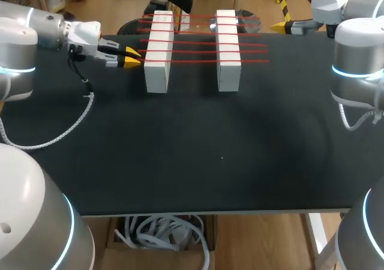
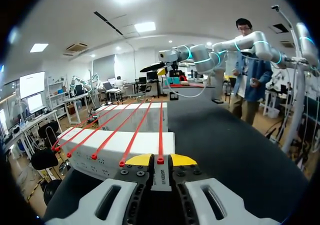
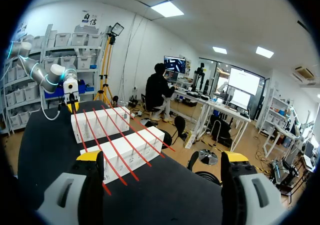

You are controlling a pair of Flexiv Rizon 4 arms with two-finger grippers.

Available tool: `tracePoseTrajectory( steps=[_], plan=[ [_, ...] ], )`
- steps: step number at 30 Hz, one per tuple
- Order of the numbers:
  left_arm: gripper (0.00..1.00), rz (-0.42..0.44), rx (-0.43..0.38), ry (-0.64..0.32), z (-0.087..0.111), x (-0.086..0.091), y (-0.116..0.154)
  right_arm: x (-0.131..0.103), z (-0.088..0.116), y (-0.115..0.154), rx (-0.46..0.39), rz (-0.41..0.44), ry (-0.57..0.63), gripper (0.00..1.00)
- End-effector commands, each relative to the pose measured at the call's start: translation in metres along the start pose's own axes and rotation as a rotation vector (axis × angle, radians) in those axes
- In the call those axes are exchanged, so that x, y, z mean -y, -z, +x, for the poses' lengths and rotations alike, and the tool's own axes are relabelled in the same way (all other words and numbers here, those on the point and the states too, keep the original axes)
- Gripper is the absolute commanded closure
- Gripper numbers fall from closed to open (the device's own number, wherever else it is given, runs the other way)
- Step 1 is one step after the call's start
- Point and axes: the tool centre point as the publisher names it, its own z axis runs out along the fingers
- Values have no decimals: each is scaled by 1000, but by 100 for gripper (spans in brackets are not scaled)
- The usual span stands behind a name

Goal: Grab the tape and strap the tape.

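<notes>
Several red tapes (image 1: pixel 204 44) stretch taut across two white blocks (image 1: pixel 157 54) in the upper middle of the head view. Left gripper (image 1: pixel 133 59) is partly open around the nearest tape (image 2: pixel 160 135), right at its end. Right gripper (image 3: pixel 162 157) hangs spread wide at upper right, holding nothing. Tape looks thin, light and springy, so I'd grip squarely at the very end or it slips free.
</notes>
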Motion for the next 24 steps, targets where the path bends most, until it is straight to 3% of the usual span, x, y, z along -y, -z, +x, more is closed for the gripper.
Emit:
tracePoseTrajectory(
  steps=[1, 11, 16, 17, 24],
  plan=[
    [87, 6, -3, 2, -2, -3, -1, 0, 0, 0, 0, 0, 0, 0],
    [86, 10, -2, 5, -1, -5, -2, 0, 0, 0, 0, 0, 0, 0],
    [93, 11, 0, 2, -1, -5, -2, 0, 0, 0, 0, 0, 0, 0],
    [99, 11, 0, 1, -1, -4, -2, 0, 0, 0, 0, 0, 0, 0],
    [100, 14, 0, -5, -1, -1, -2, 0, 0, 0, 0, 0, 0, 0]
  ],
)
